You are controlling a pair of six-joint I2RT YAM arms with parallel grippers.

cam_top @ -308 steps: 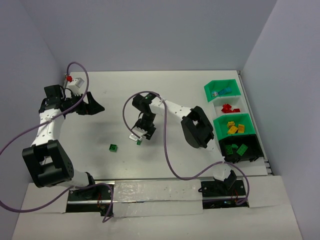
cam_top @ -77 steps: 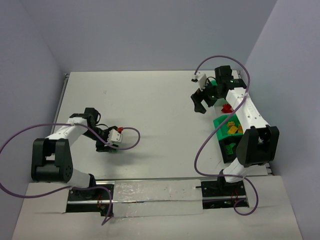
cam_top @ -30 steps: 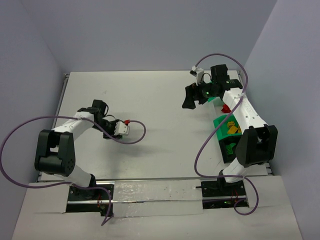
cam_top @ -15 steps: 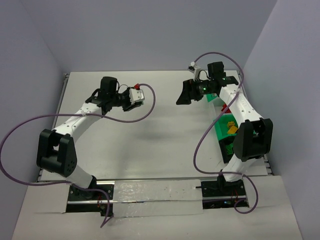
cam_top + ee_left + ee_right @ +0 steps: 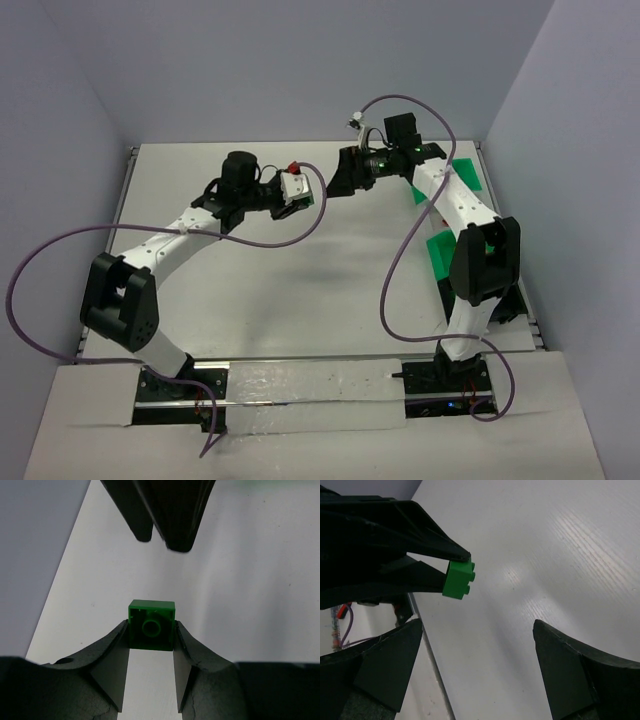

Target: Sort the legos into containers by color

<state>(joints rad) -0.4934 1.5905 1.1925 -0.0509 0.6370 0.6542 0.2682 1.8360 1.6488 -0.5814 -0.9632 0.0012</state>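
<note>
A: Where's the green brick (image 5: 152, 625)?
B: Pinched in the left gripper (image 5: 151, 632), held off the table (image 5: 300, 290), well left of the bins (image 5: 463, 173).
A: And the right gripper (image 5: 478, 625)?
B: Spread wide, fingertips pointing at the brick, just beside it, on the side toward the bins.

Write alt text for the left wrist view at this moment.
The left gripper pinches a small green lego brick between its dark jaws, with the white table behind it. The right gripper shows as dark shapes at the top edge, pointing toward the brick but apart from it; a grey-purple wall fills the left side.
</note>
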